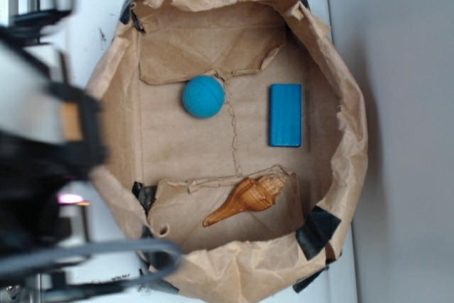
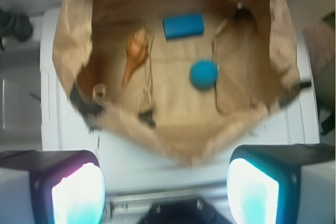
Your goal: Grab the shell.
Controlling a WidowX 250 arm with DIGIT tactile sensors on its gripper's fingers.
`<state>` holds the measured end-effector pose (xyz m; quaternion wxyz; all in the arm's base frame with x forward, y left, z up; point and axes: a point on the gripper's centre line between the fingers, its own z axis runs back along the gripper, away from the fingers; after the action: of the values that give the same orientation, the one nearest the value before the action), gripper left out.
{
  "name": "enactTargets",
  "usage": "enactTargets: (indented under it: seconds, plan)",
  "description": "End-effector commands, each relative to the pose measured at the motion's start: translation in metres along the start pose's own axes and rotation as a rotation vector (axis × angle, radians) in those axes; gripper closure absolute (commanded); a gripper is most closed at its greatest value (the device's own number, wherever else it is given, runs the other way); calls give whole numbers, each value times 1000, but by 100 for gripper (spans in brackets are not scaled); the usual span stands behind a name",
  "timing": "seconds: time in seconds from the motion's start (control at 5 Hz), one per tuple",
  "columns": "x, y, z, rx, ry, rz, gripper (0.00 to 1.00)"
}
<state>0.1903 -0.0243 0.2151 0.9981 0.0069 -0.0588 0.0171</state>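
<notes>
Well beyond the wide-open end effector (image 2: pixel 165 187) (nothing held) lies the shell (image 2: pixel 135 53).

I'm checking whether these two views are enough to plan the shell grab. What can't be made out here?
- Exterior: the gripper is not identifiable; the blurred dark arm fills the left edge.
- Wrist: the shell is motion-blurred, ribs and tip indistinct.
- Wrist: the gripper fingertips are cut off by the bottom edge.

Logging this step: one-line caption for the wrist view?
Open pincer above a paper-lined bin holding shell, blue block and teal ball.
</notes>
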Motion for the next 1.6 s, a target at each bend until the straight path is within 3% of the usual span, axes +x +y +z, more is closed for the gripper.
enactTargets:
  seconds: [0.0, 0.2, 0.4, 0.6, 0.8, 1.0, 1.4]
  plan:
    - [42, 2, 4, -74, -56, -26, 0]
    - [42, 2, 4, -74, -56, -26, 0]
    - [57, 10, -49, 13, -74, 6, 0]
    - [56, 25, -91, 23, -20, 37, 0]
    - [49, 35, -109, -6, -4, 70, 0]
    - [60, 33, -141, -33, -20, 163, 0]
    - [88, 10, -151, -112, -127, 47, 0]
